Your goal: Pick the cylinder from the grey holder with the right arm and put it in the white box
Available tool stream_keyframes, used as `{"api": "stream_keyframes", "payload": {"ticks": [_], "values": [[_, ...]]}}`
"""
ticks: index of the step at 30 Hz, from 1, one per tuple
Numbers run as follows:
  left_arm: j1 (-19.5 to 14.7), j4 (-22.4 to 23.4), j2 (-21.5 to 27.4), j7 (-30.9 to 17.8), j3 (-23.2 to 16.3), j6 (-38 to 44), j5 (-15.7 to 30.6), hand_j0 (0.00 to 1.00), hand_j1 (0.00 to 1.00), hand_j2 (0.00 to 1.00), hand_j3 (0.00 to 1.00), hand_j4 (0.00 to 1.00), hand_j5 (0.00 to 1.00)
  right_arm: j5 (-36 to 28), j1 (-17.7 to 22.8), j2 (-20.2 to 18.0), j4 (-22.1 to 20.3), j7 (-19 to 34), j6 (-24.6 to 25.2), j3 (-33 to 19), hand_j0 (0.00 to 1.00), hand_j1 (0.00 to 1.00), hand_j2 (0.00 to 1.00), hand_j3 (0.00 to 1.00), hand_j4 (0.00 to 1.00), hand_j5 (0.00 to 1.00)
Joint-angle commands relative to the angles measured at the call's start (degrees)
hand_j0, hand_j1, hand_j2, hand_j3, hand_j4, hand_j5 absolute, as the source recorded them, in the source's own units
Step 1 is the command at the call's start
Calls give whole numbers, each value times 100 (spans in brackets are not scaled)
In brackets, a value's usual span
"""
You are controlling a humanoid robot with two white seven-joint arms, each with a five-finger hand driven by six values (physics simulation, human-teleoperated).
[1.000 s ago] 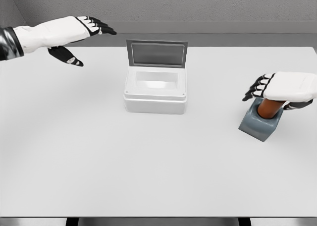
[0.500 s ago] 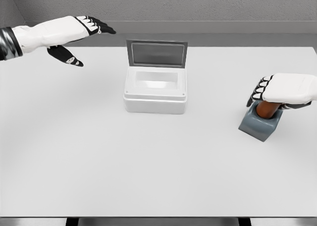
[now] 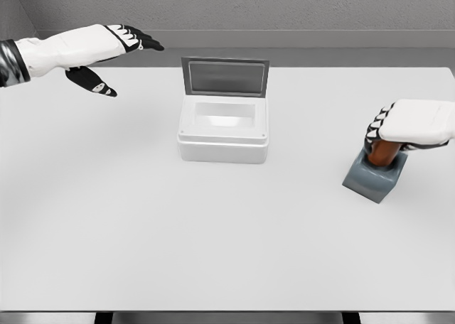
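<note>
Presently, in the head view, we find the right hand [image 3: 416, 121] at the table's [image 3: 142, 231] right side, set over the cylinder [image 3: 382, 152], its fingers [image 3: 377, 125] curled down around the cylinder's top. We judge the grasp as closed on it, though the contact under the palm is hidden from us. The cylinder, brown, stands slightly tilted in the holder [image 3: 371, 177], with only its middle section visible between hand and holder. The holder sits on the table well to the right of the box [image 3: 223, 133]. We note the box near the table's centre, its lid [image 3: 225, 77] raised upright at the back. The left hand [image 3: 106, 47] hovers over the far left corner, well apart from the box, fingers stretched out and thumb dropped below, gripping nothing.
</note>
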Motion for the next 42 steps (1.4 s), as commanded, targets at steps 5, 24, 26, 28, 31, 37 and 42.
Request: {"api": "stream_keyframes", "payload": {"ticks": [5, 24, 26, 28, 31, 37, 42], "values": [[0, -7, 9, 3, -1, 12, 44, 100, 100, 100, 100, 100, 100, -29, -79, -53, -14, -2, 14, -13, 50, 50, 50, 50, 50, 50], [-114, 28, 80, -94, -10, 12, -26, 100, 100, 100, 100, 100, 100, -82, -308, 26, -57, -2, 14, -74, 46, 46, 46, 46, 46, 46], [-141, 63, 80, -199, -1, 12, -140, 100, 100, 100, 100, 100, 100, -73, -316, 96, -40, -2, 14, -74, 46, 46, 46, 46, 46, 46], [-158, 54, 53, -208, -1, 12, -158, 100, 100, 100, 100, 100, 100, -73, -413, 211, -31, -2, 14, -74, 46, 46, 46, 46, 46, 46], [-158, 63, 18, -208, -1, 12, -272, 100, 100, 100, 100, 100, 100, -56, -431, 342, -22, -2, 14, -74, 46, 46, 46, 46, 46, 46], [-176, 72, 18, -208, -1, 12, -316, 100, 100, 100, 100, 100, 100, -56, -519, 465, 39, -2, 14, -66, 46, 46, 46, 46, 46, 46], [-202, 72, 9, -208, -1, 12, -439, 100, 100, 100, 100, 100, 100, -56, -642, 624, 136, -2, 14, -66, 46, 46, 46, 46, 46, 46]]}}
